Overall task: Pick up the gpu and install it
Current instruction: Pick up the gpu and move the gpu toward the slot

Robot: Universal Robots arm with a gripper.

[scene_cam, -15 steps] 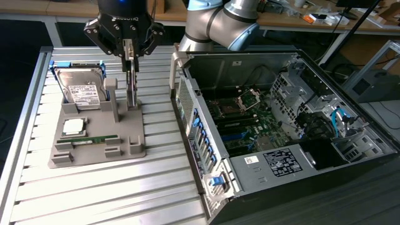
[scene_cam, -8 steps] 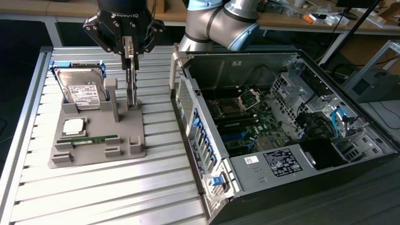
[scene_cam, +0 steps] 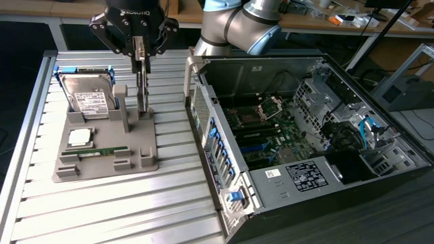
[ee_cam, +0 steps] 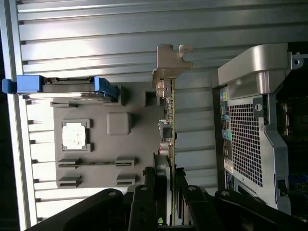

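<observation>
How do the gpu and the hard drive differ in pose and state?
The gpu stands upright, edge-on; the hard drive leans back, showing its label. The gripper is shut on the gpu; the hard drive is untouched. The hard drive has blue rails; the gpu has none. Both are at the gray holder, outside the computer case.

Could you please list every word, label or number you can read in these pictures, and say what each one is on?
"ROBOTIQ": on the black body of the gripper.
White label on the hard drive: print too small to read.
Black-and-white label on the power supply inside the computer case: too small to read.
Small white sticker beside it: too small to read.
The gpu: no legible text.
</observation>
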